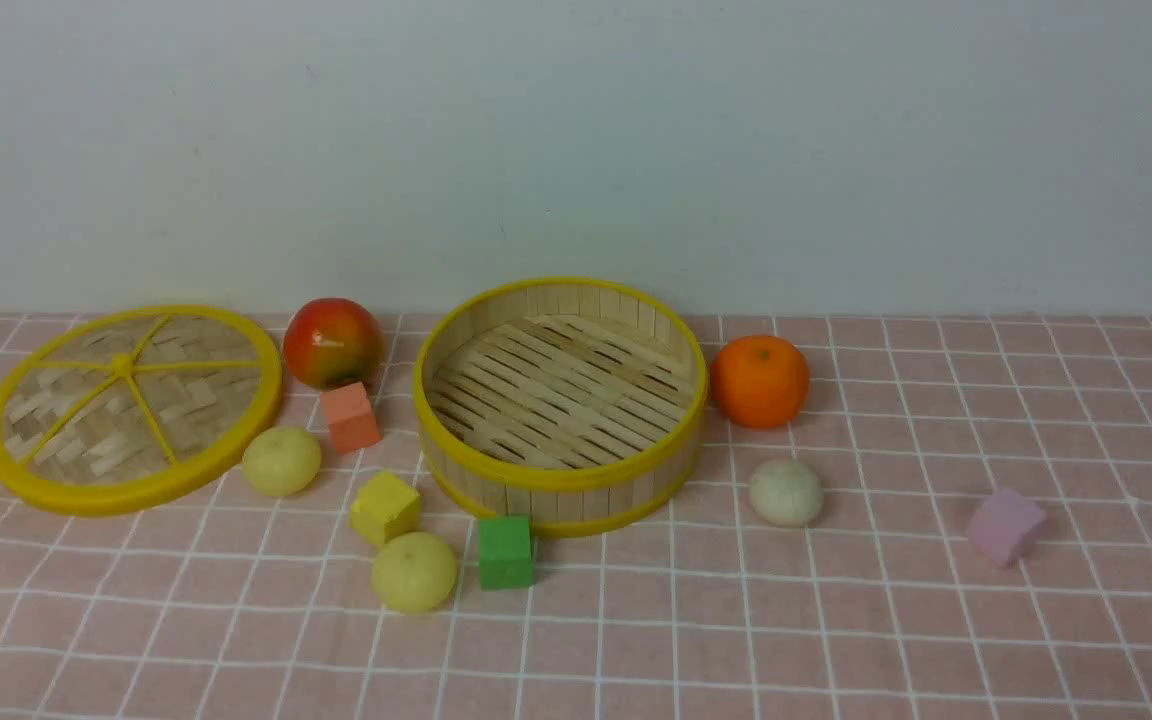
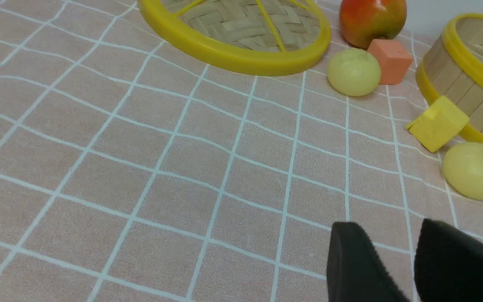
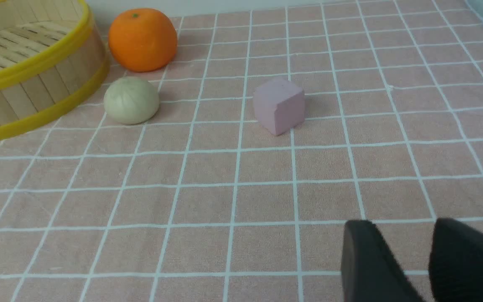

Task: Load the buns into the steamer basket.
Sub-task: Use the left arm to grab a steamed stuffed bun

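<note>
The steamer basket (image 1: 558, 478) stands empty at the table's middle; it also shows in the left wrist view (image 2: 463, 79) and the right wrist view (image 3: 32, 92). Two pale yellow buns lie to its left: one (image 1: 281, 461) (image 2: 354, 72) by the lid, one (image 1: 414, 571) (image 2: 475, 170) in front, near the green cube. The off-white bun (image 1: 785, 492) (image 3: 131, 100) lies to its right, below the orange. My left gripper (image 2: 392, 228) is open and empty over bare cloth, well short of the yellow buns. My right gripper (image 3: 403, 226) is open and empty, short of the pink cube. Neither gripper shows in the front view.
The flat woven lid (image 1: 131, 405) lies at far left. An apple (image 1: 332, 342) and an orange cube (image 1: 350, 417) sit between lid and basket. A yellow cube (image 1: 385, 507) and green cube (image 1: 506, 551) lie before the basket. An orange (image 1: 760, 380) and pink cube (image 1: 1004, 525) sit right.
</note>
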